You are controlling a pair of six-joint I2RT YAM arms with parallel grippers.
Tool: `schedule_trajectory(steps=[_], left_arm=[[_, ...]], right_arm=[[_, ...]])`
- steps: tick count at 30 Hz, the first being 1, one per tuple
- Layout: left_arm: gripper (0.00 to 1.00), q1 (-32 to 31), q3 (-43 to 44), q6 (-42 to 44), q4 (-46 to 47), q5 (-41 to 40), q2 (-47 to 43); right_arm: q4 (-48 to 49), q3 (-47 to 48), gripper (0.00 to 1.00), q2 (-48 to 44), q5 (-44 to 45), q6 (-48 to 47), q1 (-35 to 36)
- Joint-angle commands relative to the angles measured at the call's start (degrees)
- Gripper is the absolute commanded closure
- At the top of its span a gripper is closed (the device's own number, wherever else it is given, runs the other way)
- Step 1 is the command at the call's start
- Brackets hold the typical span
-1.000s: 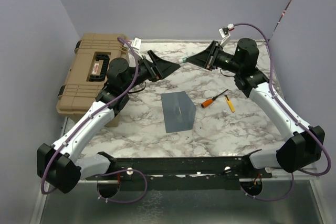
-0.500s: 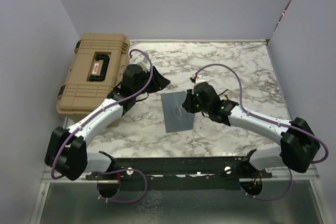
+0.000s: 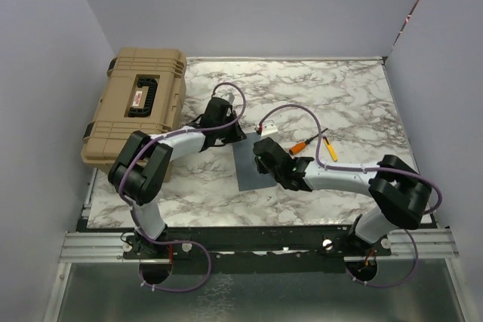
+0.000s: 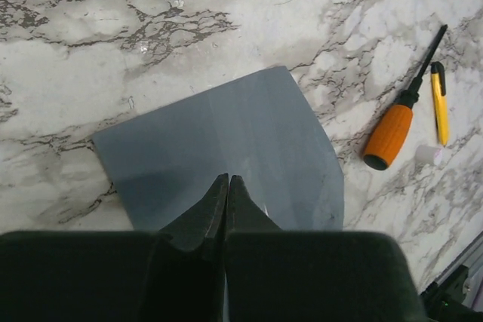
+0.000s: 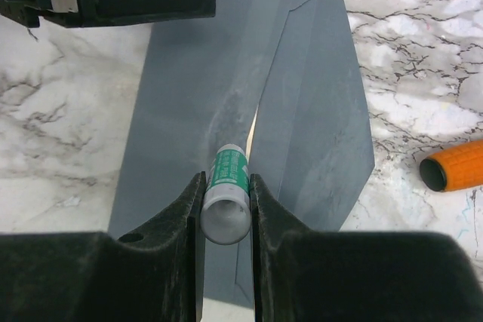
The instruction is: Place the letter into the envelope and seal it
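Lavender walls close in a marble-patterned worktop point(image 3: 339, 96), with a tan hard case point(image 3: 136, 103) at 10 o'clock. An orange-handled screwdriver point(image 3: 306, 143) and a yellow pen point(image 3: 330, 148) lie at 2 o'clock from the centre.

A second ago both arms were raised over the far half of the worktop, and the left gripper point(image 4: 227, 182) was spread wide. Now both have dropped to the envelope point(image 3: 247, 175) lying flat at the centre. The left gripper has closed completely with nothing between its jaws, and its tips sit over the envelope's 11 o'clock corner. Whether it presses down cannot be told.

The right gripper point(image 5: 226, 186) is clamped on a green-labelled glue stick point(image 5: 229, 171), which is aimed at the flap seam. A thin cream sliver in that slit is probably the letter point(image 5: 253, 127), already inside. By that reading the insertion is done and the sealing is starting.
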Motion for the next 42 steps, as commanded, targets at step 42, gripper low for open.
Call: schedule_trajectory(steps=[42], left_arm=[[1.00,-0.2,-4.6,-1.5,-0.1,-5.7,11.7]], right_arm=[[16.9,-8.7,1.00,3.5,-3.6,-11.1,0.8]])
